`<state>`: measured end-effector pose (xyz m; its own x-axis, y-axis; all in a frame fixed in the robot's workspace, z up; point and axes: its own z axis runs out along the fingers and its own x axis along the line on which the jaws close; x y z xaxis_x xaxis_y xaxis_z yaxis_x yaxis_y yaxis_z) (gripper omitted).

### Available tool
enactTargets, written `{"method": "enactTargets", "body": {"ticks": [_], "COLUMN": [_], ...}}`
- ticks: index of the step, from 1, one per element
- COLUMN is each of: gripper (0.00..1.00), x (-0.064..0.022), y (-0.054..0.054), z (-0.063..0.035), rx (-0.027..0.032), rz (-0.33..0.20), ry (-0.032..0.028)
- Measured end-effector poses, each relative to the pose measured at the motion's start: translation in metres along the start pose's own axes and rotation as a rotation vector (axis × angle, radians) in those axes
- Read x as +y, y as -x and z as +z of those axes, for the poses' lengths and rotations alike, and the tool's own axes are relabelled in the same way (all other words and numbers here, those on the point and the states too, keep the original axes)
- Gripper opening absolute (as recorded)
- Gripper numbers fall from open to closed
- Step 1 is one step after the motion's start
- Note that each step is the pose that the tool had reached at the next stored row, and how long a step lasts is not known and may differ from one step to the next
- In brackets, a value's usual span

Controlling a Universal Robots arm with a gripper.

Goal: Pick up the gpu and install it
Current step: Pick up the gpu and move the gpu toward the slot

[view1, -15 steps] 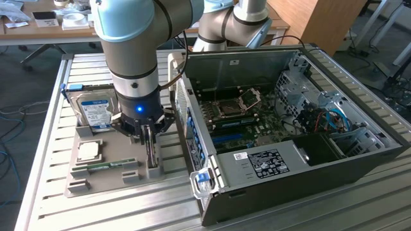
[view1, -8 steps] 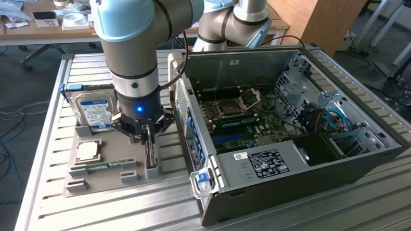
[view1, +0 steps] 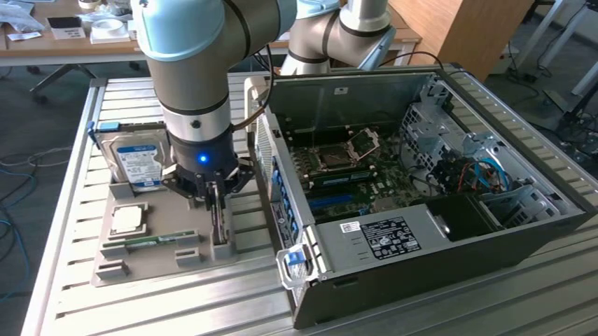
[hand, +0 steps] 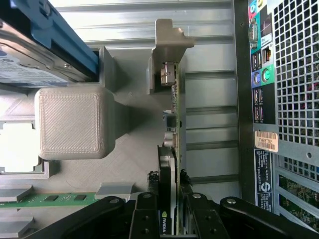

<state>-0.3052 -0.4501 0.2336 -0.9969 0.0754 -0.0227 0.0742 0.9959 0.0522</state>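
Starting at the exterior view's left, I see a silver hard drive with a blue-and-white label [view1: 136,159] standing on edge in the far slot of a grey printed plastic holder tray [view1: 154,271]. The tray rests on a slatted metal table [view1: 122,315]. Nearer the camera in that tray lies a square silver processor chip [view1: 127,218], and nearer still a narrow green RAM stick [view1: 154,242] stands on its long edge in its groove.

Just to the right of these, the arm's black gripper [view1: 216,198] hangs straight down over the tray's right-hand slot, with a blue light glowing on the wrist above it. In that slot stands the gpu [view1: 220,227], a thin dark circuit-board card with a pale metal bracket, upright on its long edge. In the wrist view I look along the card edge-on, with its bracket [hand: 168,37] at the end away from the gripper. The two black fingers [hand: 148,211] are pressed against its opposite faces, so I read the gripper as pinching the gpu while the card sits in the tray.

Further right, just beside the tray, an open black-and-grey desktop computer case [view1: 421,262] lies on its side. Its green motherboard [view1: 351,183] is exposed inside, and blue cables [view1: 486,175] show toward the exterior view's right
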Motion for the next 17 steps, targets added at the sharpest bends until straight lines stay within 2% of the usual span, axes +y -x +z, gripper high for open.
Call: {"method": "enactTargets", "body": {"ticks": [3,6,13,17], "gripper": [0.27,0.27,0.27,0.27], "x": [0.0001,0.0000,0.0001,0.0003], "y": [0.0001,0.0006,0.0007,0.0008], "z": [0.0001,0.0002,0.0001,-0.0042], "rx": [0.0003,0.0019,0.0019,0.0020], "rz": [-0.005,-0.037,-0.038,-0.038], "ry": [0.0001,0.0012,0.0014,0.0014]}}
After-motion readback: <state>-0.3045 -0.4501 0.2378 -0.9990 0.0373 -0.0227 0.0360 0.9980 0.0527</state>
